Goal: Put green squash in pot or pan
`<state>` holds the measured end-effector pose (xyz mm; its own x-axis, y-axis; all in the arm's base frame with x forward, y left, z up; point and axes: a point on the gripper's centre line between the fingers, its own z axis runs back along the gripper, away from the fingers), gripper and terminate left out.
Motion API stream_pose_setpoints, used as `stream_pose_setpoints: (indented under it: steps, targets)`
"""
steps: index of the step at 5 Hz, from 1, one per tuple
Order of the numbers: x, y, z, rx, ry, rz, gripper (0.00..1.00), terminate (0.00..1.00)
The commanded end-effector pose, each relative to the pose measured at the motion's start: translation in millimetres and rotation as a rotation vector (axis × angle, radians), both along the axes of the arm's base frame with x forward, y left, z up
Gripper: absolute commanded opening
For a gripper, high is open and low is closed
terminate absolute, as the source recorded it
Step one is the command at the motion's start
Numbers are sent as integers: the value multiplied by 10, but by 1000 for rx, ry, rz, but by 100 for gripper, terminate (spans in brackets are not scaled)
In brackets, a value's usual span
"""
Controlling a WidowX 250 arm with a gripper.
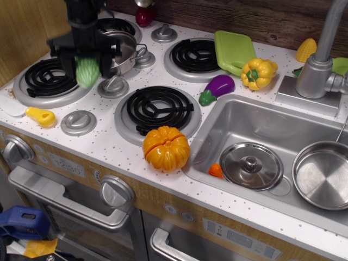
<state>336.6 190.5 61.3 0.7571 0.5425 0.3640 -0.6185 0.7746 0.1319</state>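
Gripper (pixel 87 60) hangs above the left rear of the table (pixel 125 157), fingers clamped on the green squash (pixel 87 69). Squash is off the surface, long axis roughly upright, lower tip over the right rim of the front-left burner (pixel 46 76). Slight motion blur on arm and squash; exact finger contact not resolvable.

Steel pot (pixel 124 50) sits just right of the gripper, on the back-left burner (pixel 111 25). Its open mouth faces up; one loop handle points right toward a small round knob (pixel 144 58). The gripper's right finger appears to overlap the pot's near wall in this view; touching or apart, cannot tell.

Open room: the strip of table between the front-left burner and the centre burner (pixel 157 107) holds only two flat knobs (pixel 79 122), one of them (pixel 113 87) directly below and right of the squash. A yellow toy (pixel 41 116) lies near the left front edge.

Orange pumpkin (pixel 166 148) sits at the front edge, just beside the sink (pixel 228 125) rim. Inside the sink: lid (pixel 251 165), shallow pan (pixel 323 174), small orange piece (pixel 216 171). Eggplant (pixel 216 88), yellow pepper (pixel 258 73) and cutting board (pixel 234 50) cluster right of the back-right burner (pixel 196 56), well apart from the gripper. Faucet (pixel 321 60) stands at the far right.
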Motion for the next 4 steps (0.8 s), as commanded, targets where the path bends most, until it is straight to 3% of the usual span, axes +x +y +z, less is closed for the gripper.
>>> stream_pose_setpoints:
  steps: [1, 2, 3, 4]
  targets:
    - [376, 383, 249, 97, -96, -111, 0, 0]
    - [540, 464, 229, 103, -142, -176, 0, 0]
    - [540, 406, 238, 102, -163, -183, 100, 0]
    - [540, 406, 238, 102, -163, -183, 100, 0]
